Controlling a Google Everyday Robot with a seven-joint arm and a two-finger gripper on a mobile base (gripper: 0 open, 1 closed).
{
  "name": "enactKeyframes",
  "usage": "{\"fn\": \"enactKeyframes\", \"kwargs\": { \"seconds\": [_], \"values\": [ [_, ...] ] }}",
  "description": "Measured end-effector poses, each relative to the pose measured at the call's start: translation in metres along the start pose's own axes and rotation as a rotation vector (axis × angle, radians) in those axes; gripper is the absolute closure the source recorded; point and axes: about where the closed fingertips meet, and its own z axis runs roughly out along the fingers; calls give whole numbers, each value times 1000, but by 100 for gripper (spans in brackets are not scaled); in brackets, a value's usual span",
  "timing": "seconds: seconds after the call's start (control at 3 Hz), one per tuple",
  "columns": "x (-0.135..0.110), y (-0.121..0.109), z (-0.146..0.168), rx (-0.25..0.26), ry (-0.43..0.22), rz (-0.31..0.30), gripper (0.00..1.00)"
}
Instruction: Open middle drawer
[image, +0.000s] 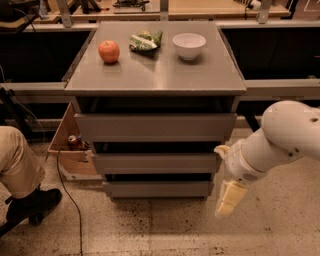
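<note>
The grey cabinet has three flat, handleless drawer fronts. The middle drawer is the in-between one and sits closed, under the tall top front and above the short bottom front. My gripper hangs at the end of the white arm, low and just right of the cabinet's right edge, level with the bottom front. It points down toward the floor and touches no drawer.
On the cabinet top stand a red apple, a green snack bag and a white bowl. A cardboard box sits left of the cabinet. A person's leg and shoe are at far left. A cable lies on the floor.
</note>
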Motion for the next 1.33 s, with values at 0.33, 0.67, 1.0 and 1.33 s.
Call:
{"fn": "enactKeyframes", "kwargs": {
  "seconds": [0.33, 0.67, 1.0, 1.33],
  "values": [
    [5, 8, 40, -50, -34, -10, 0],
    [5, 9, 41, -50, -35, -10, 0],
    [2, 6, 71, -67, -63, -5, 0],
    [1, -6, 124, -83, -107, 4, 0]
  ]
}}
